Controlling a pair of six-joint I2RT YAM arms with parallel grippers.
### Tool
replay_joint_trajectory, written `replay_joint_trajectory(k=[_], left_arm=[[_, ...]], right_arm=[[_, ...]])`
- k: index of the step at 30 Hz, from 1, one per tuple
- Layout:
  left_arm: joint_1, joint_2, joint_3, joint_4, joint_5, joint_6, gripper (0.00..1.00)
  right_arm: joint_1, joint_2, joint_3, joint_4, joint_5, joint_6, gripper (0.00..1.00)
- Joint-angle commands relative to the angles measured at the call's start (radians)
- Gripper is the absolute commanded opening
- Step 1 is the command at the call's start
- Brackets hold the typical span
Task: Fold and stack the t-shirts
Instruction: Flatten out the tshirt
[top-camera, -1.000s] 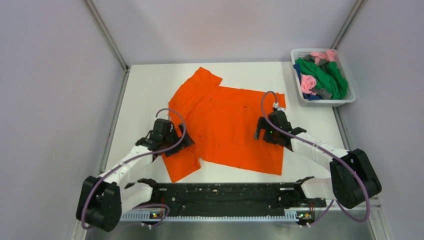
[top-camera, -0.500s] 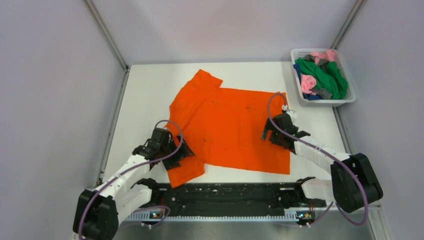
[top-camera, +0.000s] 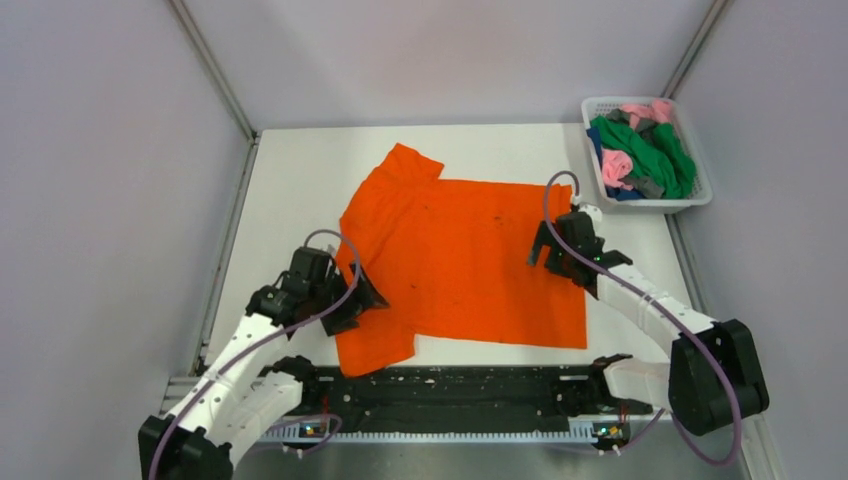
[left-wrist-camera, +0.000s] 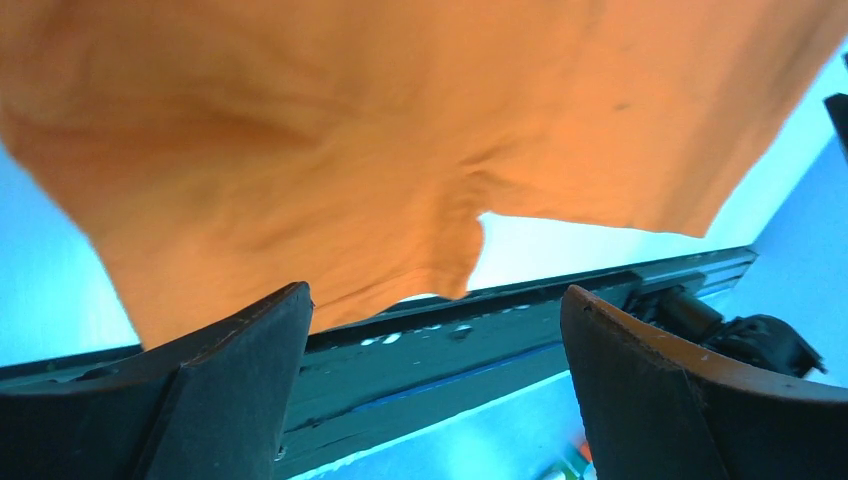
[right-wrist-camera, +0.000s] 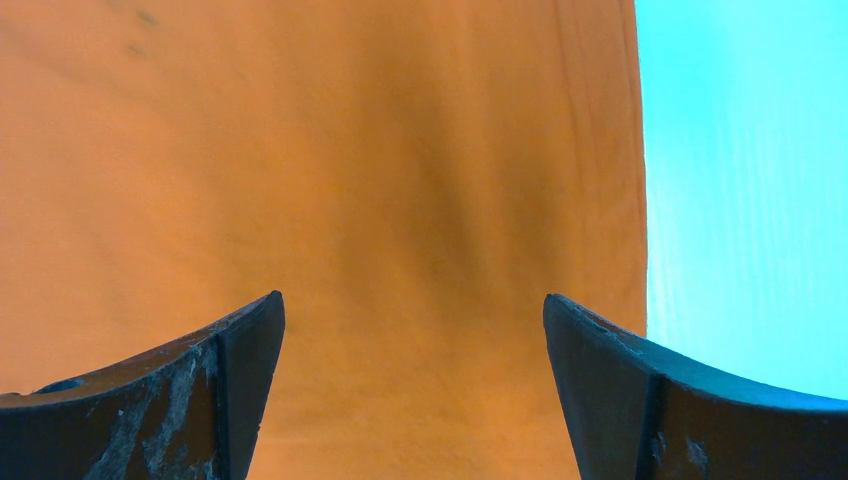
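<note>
Orange t-shirt flat, near-L bit hidden under L pincer.

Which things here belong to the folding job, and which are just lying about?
Job: orange t-shirt spread on the table; crumpled green, pink and blue shirts.
Lying about: the white basket holding them.

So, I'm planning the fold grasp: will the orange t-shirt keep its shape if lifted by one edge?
Probably not: the orange t-shirt lies flat with soft wrinkles, so it should be floppy and drape from any pinch. It looks thin, so likely light. Pushed, it would probably bunch up on the table rather than slide whole.
</note>
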Motion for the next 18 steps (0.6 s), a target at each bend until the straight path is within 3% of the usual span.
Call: replay_joint_trajectory(k=[1, 6, 12, 15, 18], left_arm=[[-0.004, 0.112, 0.207, 0.113, -0.013, 0.089, 0.99], [0.003, 0.385, 0.378, 0.312, -0.057, 0.17, 0.99], [0.031, 0.807, 0.756, 0.232, -0.277, 0.274, 0.99], [0.051, 1.005, 0.942, 0.165, -0.272, 0.301, 0.98], [0.077, 1.126, 1.02, 0.209, -0.21, 0.315, 0.99]], right_arm=[[-0.006, 0.004, 0.152, 0.048, -0.011, -0.062, 0.99], [-0.032, 0.163, 0.291, 0.102, -0.021, -0.112, 0.99], [-0.1, 0.402, 0.467, 0.108, -0.046, -0.119, 0.99], [-0.113, 0.518, 0.574, 0.112, -0.061, -0.145, 0.98], [-0.128, 0.638, 0.677, 0.094, -0.041, -0.169, 0.98]])
